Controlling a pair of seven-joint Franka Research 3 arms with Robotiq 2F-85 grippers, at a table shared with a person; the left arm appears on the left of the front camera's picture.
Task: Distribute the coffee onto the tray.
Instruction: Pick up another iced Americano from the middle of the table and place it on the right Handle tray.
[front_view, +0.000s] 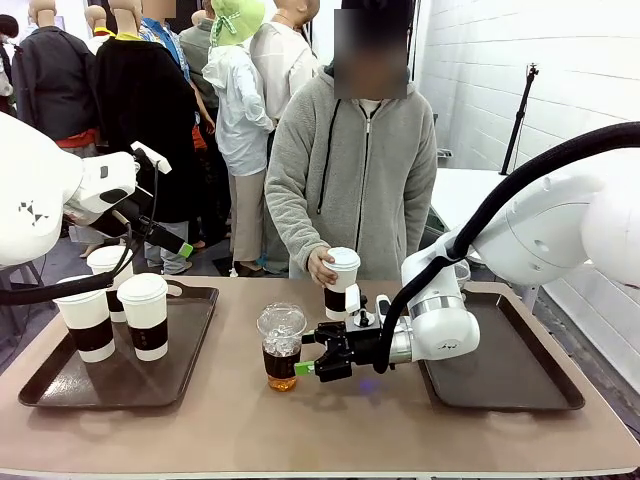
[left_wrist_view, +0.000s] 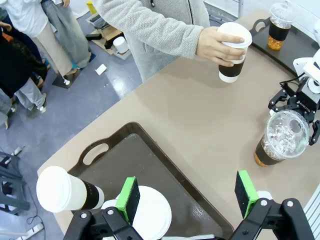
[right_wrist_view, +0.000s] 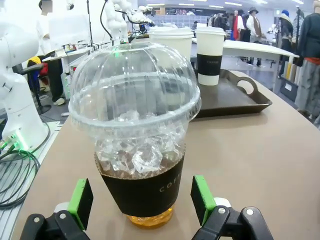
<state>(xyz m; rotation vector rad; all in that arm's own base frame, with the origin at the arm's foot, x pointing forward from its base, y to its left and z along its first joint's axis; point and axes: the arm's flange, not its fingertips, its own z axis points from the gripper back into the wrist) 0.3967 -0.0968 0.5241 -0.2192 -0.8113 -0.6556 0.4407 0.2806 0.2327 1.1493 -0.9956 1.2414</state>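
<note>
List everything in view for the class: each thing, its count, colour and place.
paper cups: four, white with dark bands; three on the left tray, one in the person's hand.
iced cups: two, clear, brown drink; one mid-table, one on the right tray.
trays: two, dark brown, at the table's ends.
table: one, tan.
person's hand: one, far side.
left fingers: open, green pads, above left tray.
right fingers: open, flanking mid-table iced cup.

The left arm (front_view: 35, 195) and right arm (front_view: 545, 235) have smooth white rounded shells; a black ribbed hose (front_view: 510, 185) runs along the right one. The left gripper (left_wrist_view: 186, 196) and right gripper (front_view: 305, 352) are black with green pads (left_wrist_view: 129, 199).
</note>
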